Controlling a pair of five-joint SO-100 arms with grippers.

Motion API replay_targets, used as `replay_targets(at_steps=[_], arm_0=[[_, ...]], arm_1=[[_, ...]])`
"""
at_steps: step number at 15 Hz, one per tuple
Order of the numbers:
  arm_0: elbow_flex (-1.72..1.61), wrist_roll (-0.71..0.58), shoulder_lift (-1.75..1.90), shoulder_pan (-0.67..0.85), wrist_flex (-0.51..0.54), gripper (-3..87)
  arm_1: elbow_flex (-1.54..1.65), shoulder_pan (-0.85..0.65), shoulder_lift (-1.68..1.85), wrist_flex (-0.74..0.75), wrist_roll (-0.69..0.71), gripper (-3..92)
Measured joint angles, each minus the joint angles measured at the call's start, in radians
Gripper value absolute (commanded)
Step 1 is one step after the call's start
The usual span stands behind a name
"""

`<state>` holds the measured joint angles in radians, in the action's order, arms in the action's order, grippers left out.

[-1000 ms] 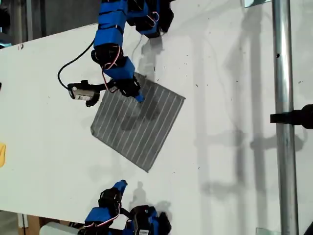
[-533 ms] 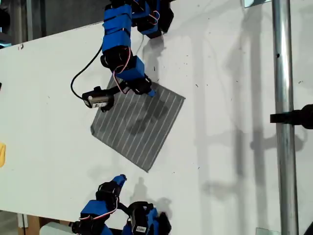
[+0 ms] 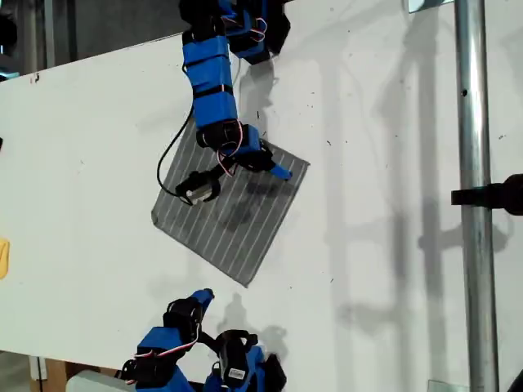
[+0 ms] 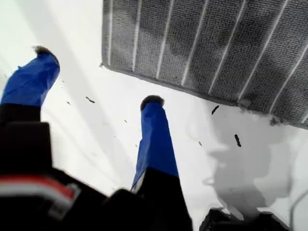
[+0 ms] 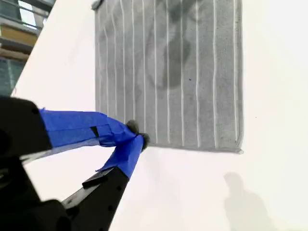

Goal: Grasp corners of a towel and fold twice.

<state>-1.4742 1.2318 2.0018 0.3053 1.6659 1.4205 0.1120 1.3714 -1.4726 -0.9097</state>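
Observation:
The towel (image 3: 225, 237) lies flat and unfolded on the white table (image 3: 82, 261), set like a diamond. Its corners show at the exterior view's right (image 3: 307, 164), bottom (image 3: 248, 285) and left (image 3: 154, 217); the top one is hidden under my second arm. My second gripper (image 3: 278, 171) is shut and hovers over the towel near the right corner. In the second wrist view the towel (image 5: 202, 86) spreads beyond its closed tips (image 5: 137, 134). My first gripper (image 3: 201, 297) is open over bare table below the towel. Its fingers (image 4: 154, 139) point at a hemmed corner (image 4: 104, 65).
A metal pole (image 3: 470, 163) with a black clamp (image 3: 500, 194) crosses the exterior view's right side. A yellow object (image 3: 2, 257) sits at that view's left edge. Arm bases stand at the top (image 3: 245, 24) and bottom (image 3: 237, 367). Arm shadows fall on the towel.
My second arm has swung across the towel toward the exterior view's right, its camera swinging round below it. My first arm shifted slightly at the bottom. The towel has not moved.

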Motion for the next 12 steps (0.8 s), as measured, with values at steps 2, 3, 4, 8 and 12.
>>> replay_targets(at_steps=[2, 3, 4, 8, 12], arm_0=[[0.000, 0.002, 0.000, 0.000, 0.000, -2.9], [0.000, 0.005, 0.000, 0.000, 0.000, -2.9], [-0.005, 0.011, 0.000, 0.000, 0.000, -2.9], [-0.020, 0.015, 0.000, 0.000, 0.000, -2.9], [-0.031, 0.020, 0.000, 0.000, 0.000, -2.9]], arm_1=[[0.061, 0.014, -0.075, 0.092, 0.000, 34.7], [0.075, 0.028, -0.112, 0.132, 0.000, 34.2], [0.077, 0.037, -0.150, 0.163, 0.000, 33.5], [0.081, 0.040, -0.225, 0.244, -0.002, 15.9], [0.074, 0.063, -0.236, 0.281, -0.006, -0.2]])
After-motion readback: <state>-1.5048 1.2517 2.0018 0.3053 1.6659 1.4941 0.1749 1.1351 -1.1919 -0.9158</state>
